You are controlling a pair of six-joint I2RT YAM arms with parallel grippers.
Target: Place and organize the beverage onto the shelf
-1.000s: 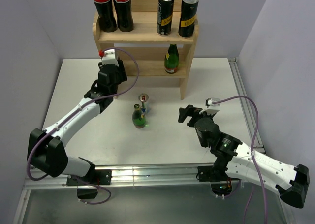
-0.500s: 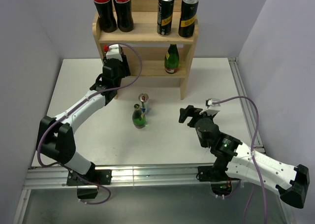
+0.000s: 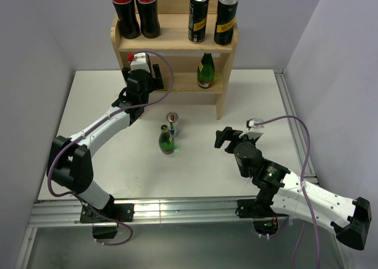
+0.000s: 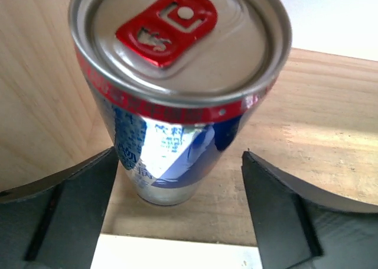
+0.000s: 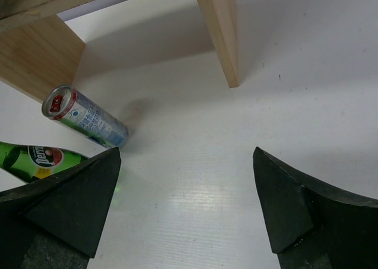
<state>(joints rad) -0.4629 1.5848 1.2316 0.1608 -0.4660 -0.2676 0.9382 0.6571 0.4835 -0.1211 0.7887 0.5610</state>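
Note:
A silver-blue can (image 4: 177, 74) with a red tab stands upright on a tier of the wooden shelf (image 4: 313, 109), close to its left side panel. My left gripper (image 4: 179, 154) is open around it, the left finger near the can and the right finger well apart. From above, the left gripper (image 3: 150, 73) reaches into the shelf (image 3: 177, 41) at its left end and hides that can. A second can (image 3: 172, 122) and a green bottle (image 3: 167, 140) stand on the table. My right gripper (image 5: 186, 156) is open and empty over the table, right of them.
Two cola bottles (image 3: 133, 9) and two black cans (image 3: 212, 18) stand on the top tier. A green bottle (image 3: 205, 71) is on the tier below. The shelf's right panel (image 5: 218, 32) rests on the table ahead of the right gripper. Walls enclose three sides.
My left arm carried the can forward into the shelf's left end, then its jaws opened and let the can go. The right arm has stayed still.

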